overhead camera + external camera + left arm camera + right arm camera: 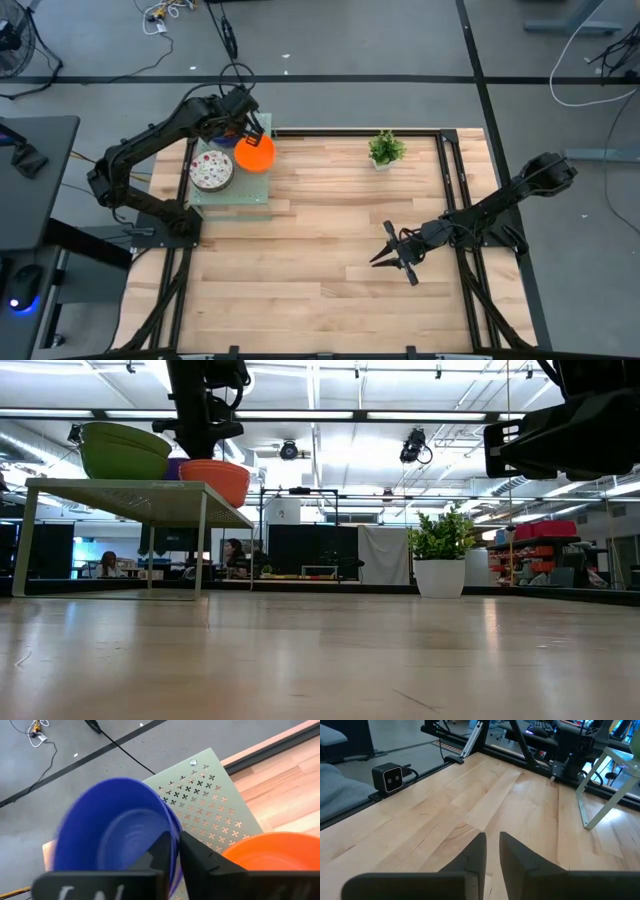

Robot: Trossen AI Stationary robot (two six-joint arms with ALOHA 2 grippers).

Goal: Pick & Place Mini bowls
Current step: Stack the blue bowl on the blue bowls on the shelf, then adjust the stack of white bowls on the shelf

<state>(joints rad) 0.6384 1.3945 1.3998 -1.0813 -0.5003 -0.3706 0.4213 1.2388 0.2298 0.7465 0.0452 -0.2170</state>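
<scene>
A dark blue mini bowl [115, 830] is in my left gripper [173, 837] over the far part of a pale green perforated rack [210, 795] at the table's far left; the gripper [248, 128] is shut on it. An orange bowl [255, 153] and a white bowl with red speckles [211, 170] stand on the rack [235, 195]. In the low view the orange bowl [215, 480] stands beside a green-walled bowl [125, 450]. My right gripper [376, 260] is slightly open and empty, just above the table right of centre; it also shows in its wrist view [492, 836]. My left gripper pinches the blue bowl's rim [172, 827], one finger [197, 850] outside the wall and the other inside. The fingers come from above, slanting down. The bowl is tilted, its opening turned toward the wrist camera. Whether its base touches the rack, I cannot tell.
A small green potted plant [385, 150] stands near the table's far edge, right of centre. Black frame rails [455, 180] run along the table's sides. The wooden top [300, 270] between the rack and my right gripper is bare.
</scene>
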